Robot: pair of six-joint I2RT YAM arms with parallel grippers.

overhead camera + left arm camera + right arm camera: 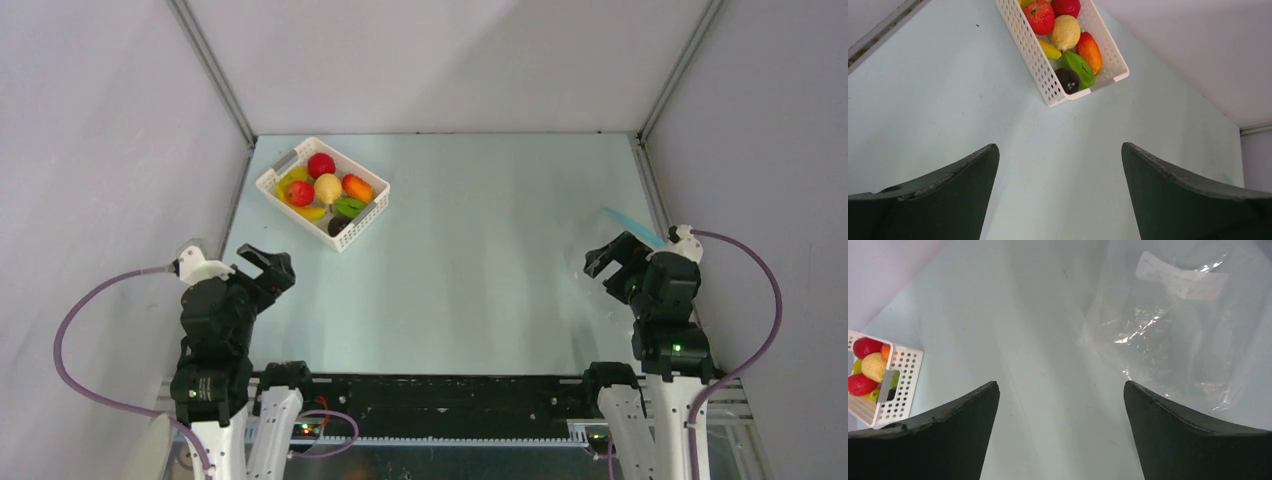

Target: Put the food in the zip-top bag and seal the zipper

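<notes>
Low in the overhead view, your left gripper [265, 262] and right gripper [612, 256] hover with jaws spread, holding nothing. The zip-top bag [1173, 330] lies flat just ahead and right of your right gripper. Its blue zipper [630, 226] slants along the far edge; you cannot tell whether the mouth is open, and from above its outline all but vanishes. Farther off, upper left, the food [328, 188] fills a white basket [368, 218] set diagonally, nearer your left gripper; lower pieces are hidden.
</notes>
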